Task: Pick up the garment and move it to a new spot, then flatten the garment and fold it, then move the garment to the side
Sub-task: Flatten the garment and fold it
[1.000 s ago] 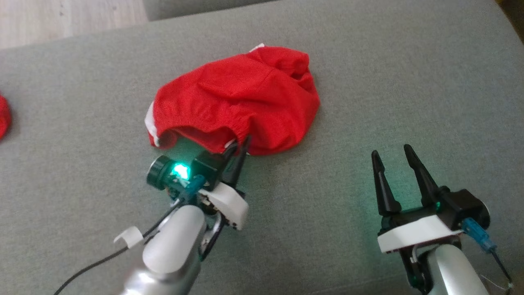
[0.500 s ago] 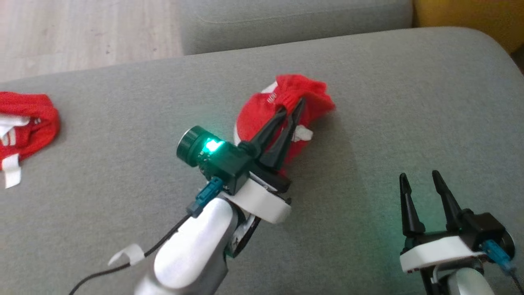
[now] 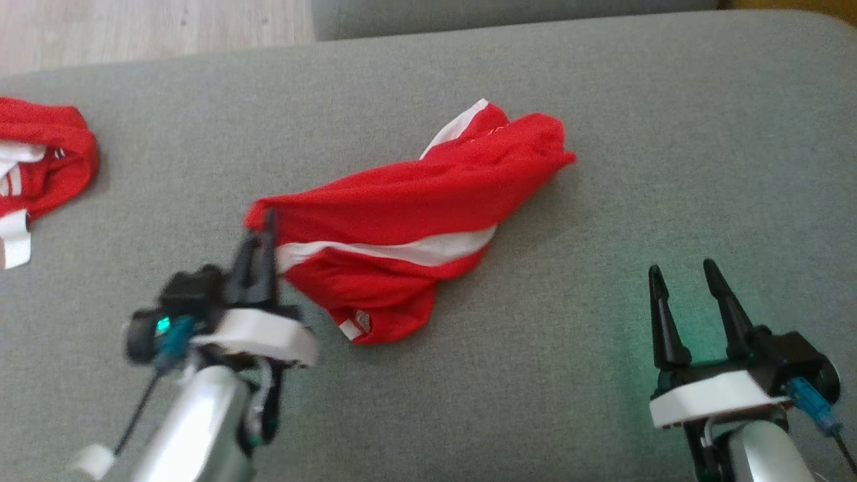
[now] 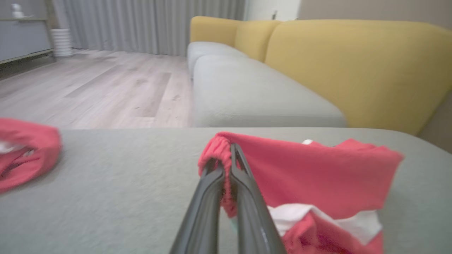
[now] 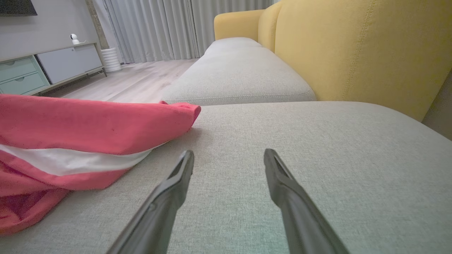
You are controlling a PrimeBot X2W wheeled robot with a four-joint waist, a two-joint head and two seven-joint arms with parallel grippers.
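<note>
Grey sofa seat (image 3: 602, 100), limp red garment (image 3: 415, 201), one pinched edge
The room has a pale wood floor (image 4: 106, 81) and yellow sofa backs (image 4: 353, 70); the seat's matte weave will likely drag on cloth. The garment lies mid-seat, light and floppy by the look, a second red garment (image 3: 40, 154) well apart at far left. The left gripper (image 3: 261, 231) is clamped on the gathered waistband (image 4: 217, 148), probably the firmest hold; the right gripper (image 3: 681, 268) stands spread wide, empty
</note>
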